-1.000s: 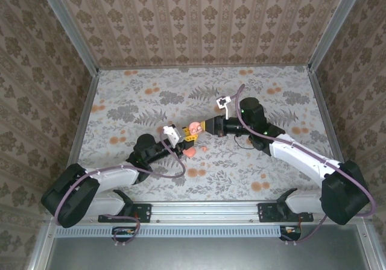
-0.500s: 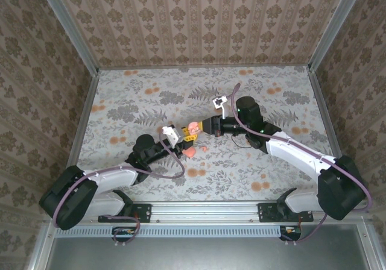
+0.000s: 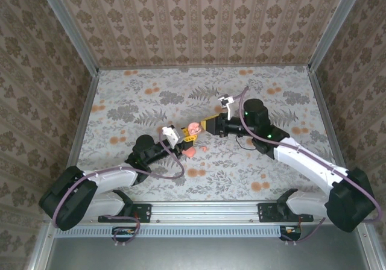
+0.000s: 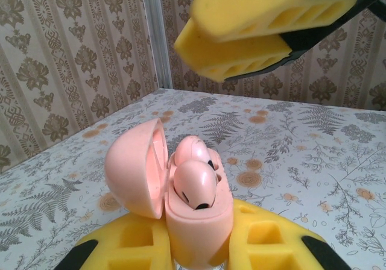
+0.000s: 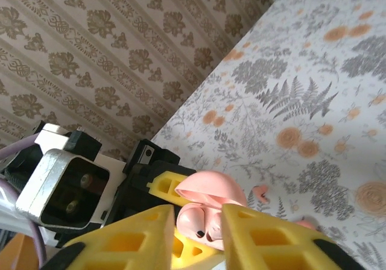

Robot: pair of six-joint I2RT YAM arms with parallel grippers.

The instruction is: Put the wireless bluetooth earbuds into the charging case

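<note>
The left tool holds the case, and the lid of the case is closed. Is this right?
No, the lid is open, tilted up beside the earbuds seated in the case; the left wrist view shows it. The left tool does hold the case.

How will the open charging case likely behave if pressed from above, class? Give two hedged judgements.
The charging case looks glossy and rounded, so it may slip between the left gripper's jaws. Its lid stands open on a hinge, so a sideways nudge would probably swing it.
</note>
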